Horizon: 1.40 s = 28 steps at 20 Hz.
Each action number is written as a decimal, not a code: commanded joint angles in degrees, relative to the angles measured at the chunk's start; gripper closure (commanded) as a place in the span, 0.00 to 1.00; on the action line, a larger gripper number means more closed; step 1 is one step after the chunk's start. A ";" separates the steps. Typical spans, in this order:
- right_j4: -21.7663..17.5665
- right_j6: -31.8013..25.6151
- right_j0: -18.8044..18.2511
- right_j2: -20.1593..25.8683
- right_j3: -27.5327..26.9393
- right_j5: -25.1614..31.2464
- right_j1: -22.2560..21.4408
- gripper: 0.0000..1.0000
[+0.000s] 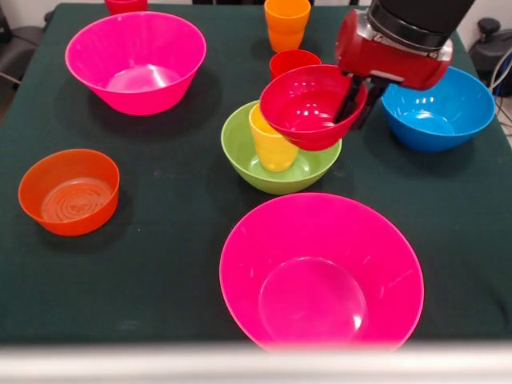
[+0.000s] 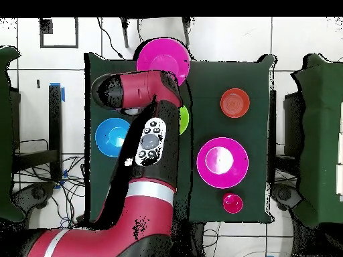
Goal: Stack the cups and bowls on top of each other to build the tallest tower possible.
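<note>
A yellow cup (image 1: 270, 142) stands inside the lime-green bowl (image 1: 276, 172) at mid-table. My gripper (image 1: 358, 102) is shut on the right rim of the small red bowl (image 1: 308, 108), with one dark finger (image 1: 349, 100) inside it. The bowl is tilted and sits right over the yellow cup's rim; I cannot tell whether it rests on it. A red cup (image 1: 293, 60) and an orange cup (image 1: 286, 24) stand behind. In the overhead view the arm (image 2: 151, 140) hides the gripper, and only a sliver of the green bowl (image 2: 184, 120) shows.
Large pink bowls sit at the near edge (image 1: 320, 272) and far left (image 1: 136, 60). A blue bowl (image 1: 438, 108) is right of the gripper. A translucent orange bowl (image 1: 70, 190) sits at the left. Another red item (image 1: 126, 5) shows at the top edge.
</note>
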 commanded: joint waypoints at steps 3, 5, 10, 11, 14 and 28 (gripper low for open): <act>-5.44 -6.59 -1.19 5.71 4.30 -1.44 0.34 1.00; -5.62 -6.69 -1.47 5.99 4.07 -1.52 0.64 1.00; -5.95 -6.51 -1.47 5.83 4.20 0.84 1.04 1.00; -5.98 -5.98 -1.31 5.47 4.28 1.70 1.14 1.00; -6.30 -5.58 -1.22 5.26 4.83 1.74 1.21 1.00; -5.75 -2.62 -1.03 4.67 5.02 2.99 3.23 1.00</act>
